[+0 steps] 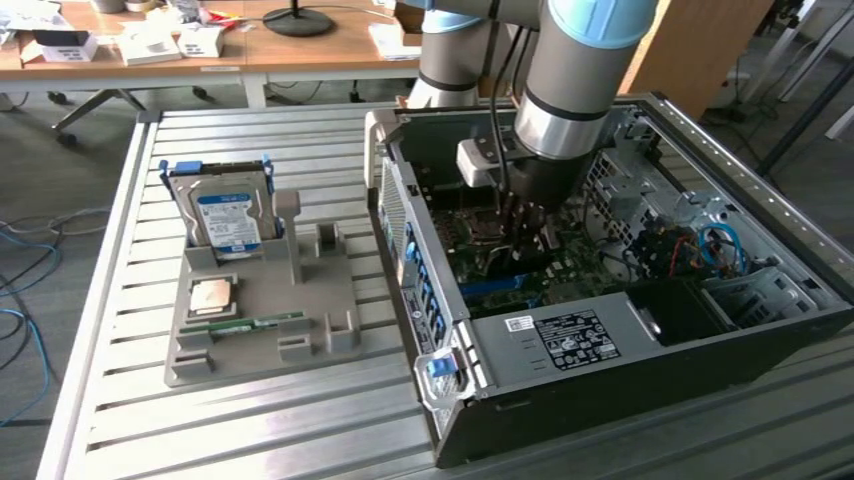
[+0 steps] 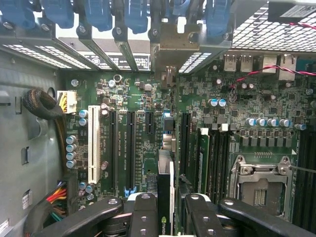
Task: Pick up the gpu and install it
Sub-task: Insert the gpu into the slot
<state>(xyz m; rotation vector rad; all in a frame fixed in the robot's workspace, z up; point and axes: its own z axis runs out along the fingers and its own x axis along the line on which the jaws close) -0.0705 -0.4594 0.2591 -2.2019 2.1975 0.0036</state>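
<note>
On the exterior view's left, a grey holder (image 1: pixel 254 352) propped the hard drive (image 1: pixel 227 218) upright and cradled the memory stick (image 1: pixel 248 323) flat (both ready for grasping). Rightward, inside the open computer case (image 1: pixel 461 420), the gripper (image 1: pixel 529 215) pinched the gpu (image 2: pixel 165 185) edge-on between its jaws, aligned with the motherboard (image 2: pixel 247 98) slots, probably so its connector could press straight in.

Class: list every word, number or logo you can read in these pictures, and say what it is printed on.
Only one name can be quoted.
gpu edge: a small logo and "NVIDIA", partly cut off.
Power supply label: too small.
Hard drive label: too small.
Motherboard slot print: too small.
</note>
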